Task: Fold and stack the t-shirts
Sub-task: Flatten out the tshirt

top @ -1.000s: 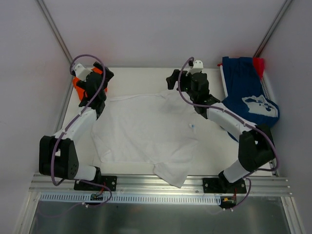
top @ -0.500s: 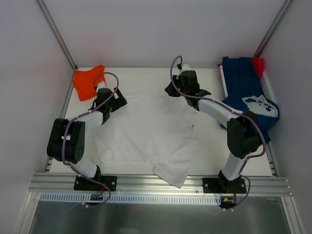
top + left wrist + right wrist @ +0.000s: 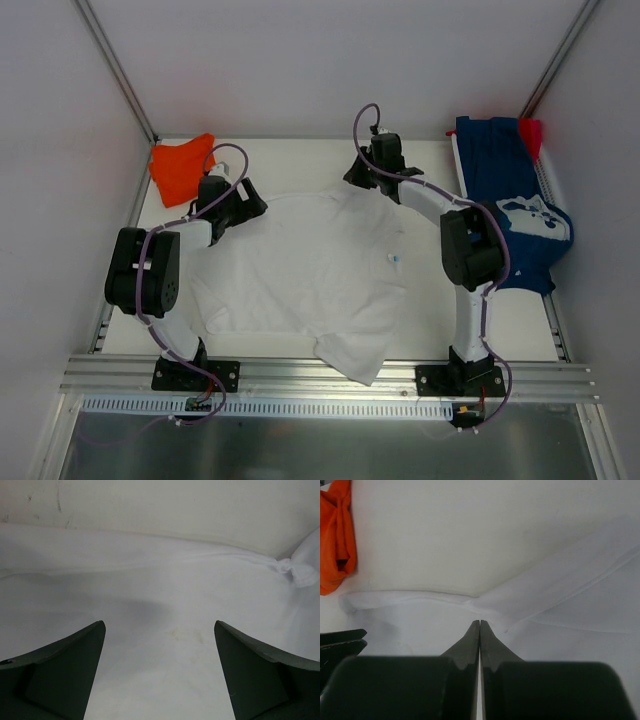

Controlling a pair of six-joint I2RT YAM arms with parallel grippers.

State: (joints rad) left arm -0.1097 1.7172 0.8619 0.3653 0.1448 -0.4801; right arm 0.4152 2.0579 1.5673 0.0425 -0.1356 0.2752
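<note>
The white t-shirt [image 3: 300,260] lies spread flat across the middle of the table, one sleeve hanging over the near edge. My left gripper [image 3: 245,205] sits low over its far left edge, open, with white cloth [image 3: 160,580] lying between the two fingers [image 3: 160,625]. My right gripper [image 3: 358,178] is down at the far edge near the collar, shut, and its closed tips are empty above the white cloth [image 3: 420,620]. The orange t-shirt [image 3: 180,168] is crumpled at the far left corner. A navy t-shirt [image 3: 510,200] with white print lies at the right.
A small red t-shirt [image 3: 531,132] peeks out behind the navy one at the far right corner. Enclosure walls and metal posts stand close on the left, right and back. An aluminium rail [image 3: 320,375] runs along the near edge by the arm bases.
Both arms stretched out and dropped to the white shirt's far edge. The right gripper went from open to shut. The left fingers have narrowed slightly.
</note>
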